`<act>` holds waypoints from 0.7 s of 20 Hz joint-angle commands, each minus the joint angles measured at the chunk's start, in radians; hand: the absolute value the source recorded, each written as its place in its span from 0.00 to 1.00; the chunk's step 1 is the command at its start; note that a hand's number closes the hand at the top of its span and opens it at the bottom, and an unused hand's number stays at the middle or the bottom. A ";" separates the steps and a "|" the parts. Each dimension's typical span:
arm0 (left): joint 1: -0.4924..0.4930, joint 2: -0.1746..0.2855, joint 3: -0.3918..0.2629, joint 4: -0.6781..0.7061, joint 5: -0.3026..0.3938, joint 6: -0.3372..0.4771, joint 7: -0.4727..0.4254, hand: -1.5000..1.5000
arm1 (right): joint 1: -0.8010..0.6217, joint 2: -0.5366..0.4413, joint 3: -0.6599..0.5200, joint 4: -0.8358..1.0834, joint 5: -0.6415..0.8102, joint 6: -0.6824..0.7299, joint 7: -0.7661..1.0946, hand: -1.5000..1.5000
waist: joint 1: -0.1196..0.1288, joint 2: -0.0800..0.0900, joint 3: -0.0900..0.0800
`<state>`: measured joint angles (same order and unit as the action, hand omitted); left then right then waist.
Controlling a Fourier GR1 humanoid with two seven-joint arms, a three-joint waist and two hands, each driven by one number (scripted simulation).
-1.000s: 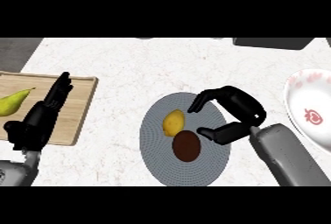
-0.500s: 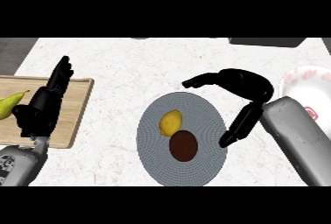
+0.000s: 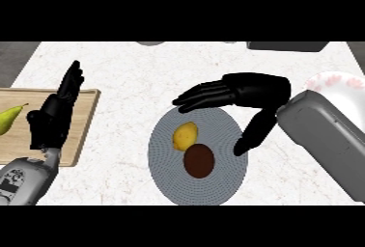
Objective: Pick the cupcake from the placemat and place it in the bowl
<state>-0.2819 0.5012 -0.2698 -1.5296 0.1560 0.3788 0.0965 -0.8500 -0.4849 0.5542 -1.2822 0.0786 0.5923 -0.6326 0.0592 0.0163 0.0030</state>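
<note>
1. The cupcake (image 3: 199,160) sits on the near half of the round grey placemat (image 3: 165,179), where it sat a second ago; nothing touches it, so the pick has not begun.
2. A lemon (image 3: 185,135) lies on the placemat just beyond the cupcake, right beside it; I judge it a risk to any grasp coming in from the far side.
3. Left of the placemat, the left hand (image 3: 50,120) rests open, fingers up, over a wooden cutting board (image 3: 82,135) that carries a pear (image 3: 10,118); it takes no part.
4. The right hand (image 3: 246,91) has changed most; a second ago it hung curled over the placemat's right side, close to the cupcake; half a second ago it had pulled back beyond the right edge; now it hovers over the far rim, spread wide; its fingers (image 3: 200,99) point left across the rim and its thumb (image 3: 249,132) hangs down along the right edge; it holds nothing, and I cannot tell whether the thumb tip touches the placemat.
5. That shift reads as a re-approach, not a carry; the hand must come back towards the near half and close round the cupcake.
6. The bowl (image 3: 339,82) stands on the tabletop (image 3: 128,62) to the far right of the placemat, partly hidden by the right forearm (image 3: 328,140); no cupcake shows in it.
</note>
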 commanded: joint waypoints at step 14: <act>0.007 -0.005 0.052 0.002 -0.042 -0.007 0.030 0.50 | -0.115 0.050 0.376 0.098 0.371 -0.082 -0.224 0.00 | -0.040 -0.012 -0.003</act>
<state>-0.2764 0.4874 -0.2358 -1.5370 0.1231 0.3877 0.1302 -0.9406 -0.4633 0.8783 -1.2384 0.3764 0.4399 -0.7607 0.0245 0.0050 0.0002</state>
